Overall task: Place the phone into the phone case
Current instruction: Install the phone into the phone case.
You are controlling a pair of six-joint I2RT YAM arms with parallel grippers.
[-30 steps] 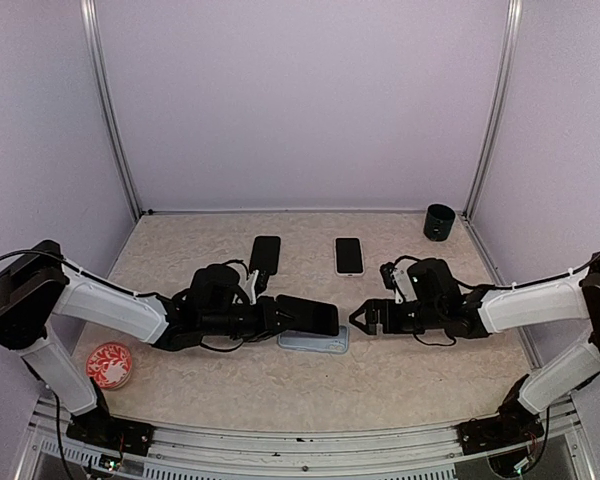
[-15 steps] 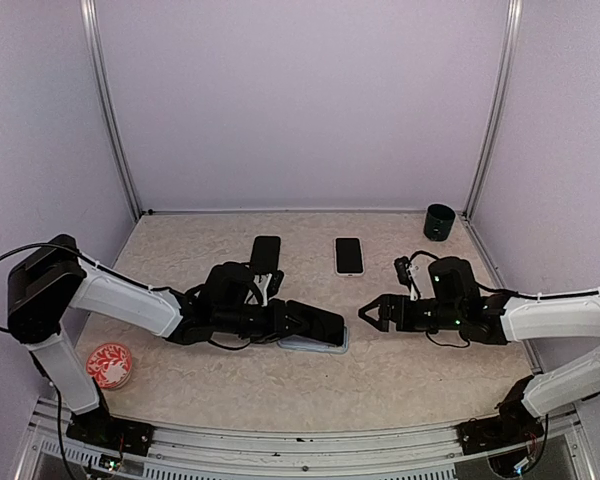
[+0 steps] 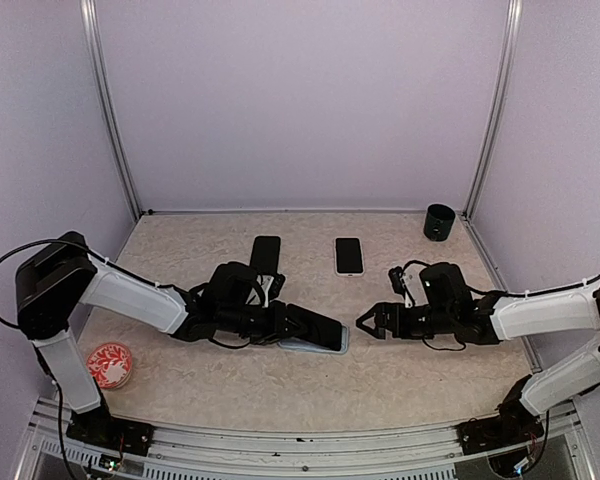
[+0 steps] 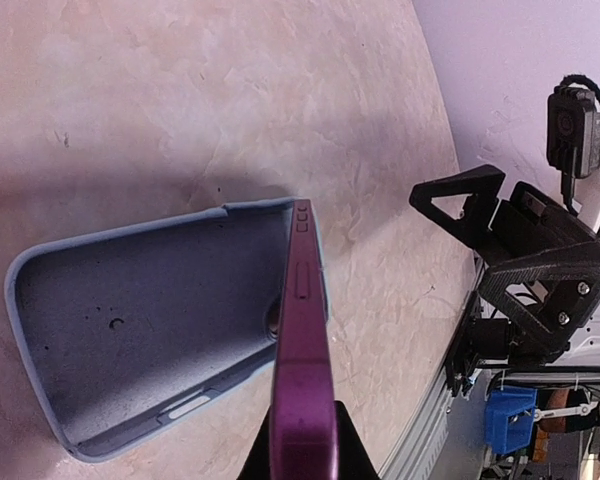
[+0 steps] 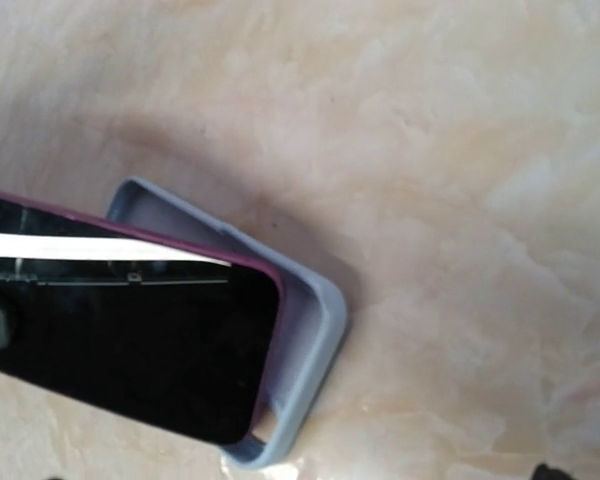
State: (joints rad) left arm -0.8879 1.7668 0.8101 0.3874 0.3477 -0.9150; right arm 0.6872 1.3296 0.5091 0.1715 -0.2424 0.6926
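Two grippers in play, only one's got anything. Left gripper [image 3: 288, 322] is clamped right down on the near end of the phone [image 3: 318, 326], holding it by its flat faces (purple rim, dark screen). Right gripper [image 3: 365, 322] is spread as wide as it goes with nothing in it, hovering just past the far end of the phone.

Out from the left fingers: the phone slopes down away from them, and its far end sits in the far end of the phone case [image 4: 130, 310]. The case is blue-grey and lies open side up on the table [image 3: 410, 380]. Right wrist cam shows the far corner tucked inside the case's corner wall, w/ the rest of the phone raised over the tray. Left wrist cam shows the phone edge-on, its tip against the short wall by the button cutouts.

What's changed vs a sec ago: the phone was roughly level above the case, now it's tipped nose-down and a bit lower, so the far end is going in first. Right gripper was almost on the case's end, backed off half a sec ago, and is now apart from it.

Imo insertion has started but isn't done. The near end prob needs lowering and pressing in, and the case could skid since nothing's pinning it.
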